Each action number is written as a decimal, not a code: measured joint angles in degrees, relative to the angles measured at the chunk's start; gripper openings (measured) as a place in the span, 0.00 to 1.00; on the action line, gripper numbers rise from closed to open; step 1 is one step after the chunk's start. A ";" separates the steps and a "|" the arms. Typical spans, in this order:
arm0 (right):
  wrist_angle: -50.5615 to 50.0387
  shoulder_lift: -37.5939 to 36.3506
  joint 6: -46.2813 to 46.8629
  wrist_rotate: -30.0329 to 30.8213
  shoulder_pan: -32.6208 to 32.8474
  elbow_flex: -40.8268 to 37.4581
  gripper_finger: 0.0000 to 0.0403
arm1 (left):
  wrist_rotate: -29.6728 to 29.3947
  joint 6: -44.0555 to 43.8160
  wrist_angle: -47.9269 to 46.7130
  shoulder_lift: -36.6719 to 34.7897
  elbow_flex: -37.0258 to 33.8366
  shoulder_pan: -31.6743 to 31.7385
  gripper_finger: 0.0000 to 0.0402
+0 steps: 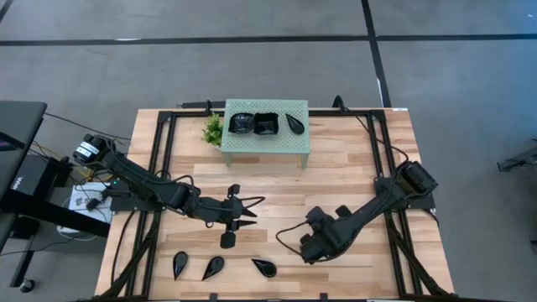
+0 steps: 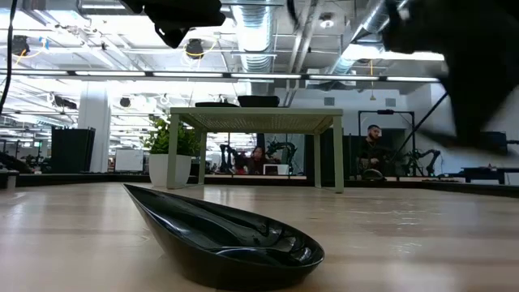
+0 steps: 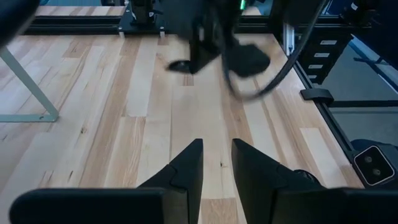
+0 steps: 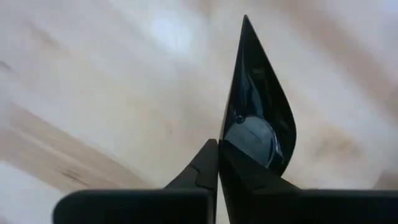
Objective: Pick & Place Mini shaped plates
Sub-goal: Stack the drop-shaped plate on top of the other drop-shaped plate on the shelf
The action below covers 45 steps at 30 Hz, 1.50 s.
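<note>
Right gripper (image 4: pixel 217 155) jaws clamped on a teardrop plate (image 4: pixel 258 112), seemingly lifted; left gripper (image 3: pixel 216 163) jaws part-open, empty

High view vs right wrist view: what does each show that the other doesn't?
Only the high view: the green stand carrying three black plates, three teardrop plates at the near table edge, the plant, the left gripper open mid-table. Only the right wrist view: the right gripper shut on a teardrop plate's rim. Both: the wooden table.
</note>
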 joint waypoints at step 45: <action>16.77 -7.75 -57.06 17.23 -46.28 10.49 0.11 | 0.02 -1.16 0.63 0.00 0.00 0.00 0.21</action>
